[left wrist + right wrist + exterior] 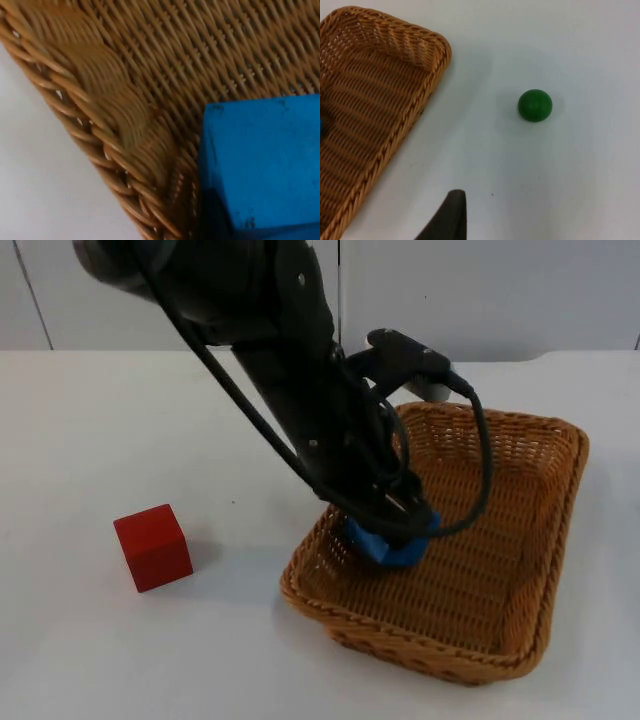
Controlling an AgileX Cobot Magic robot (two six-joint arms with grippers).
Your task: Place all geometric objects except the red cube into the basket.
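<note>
The left claw [398, 530] reaches down inside the wicker basket [530, 570], close to its near-left wall, and is closed on a blue block [385, 545] that sits low over the woven floor. From the left wrist, the blue block [260, 165] lies right against the basket's inner wall [115, 115]. The red cube [152, 546] stands on the white desk [100, 420], well to the side of the left claw and outside the basket. From the right wrist, a green ball [535, 105] rests on the desk ahead of the right claw's fingertip [451, 216], apart from the basket's corner [420, 45]; how far the right claw is open cannot be told.
</note>
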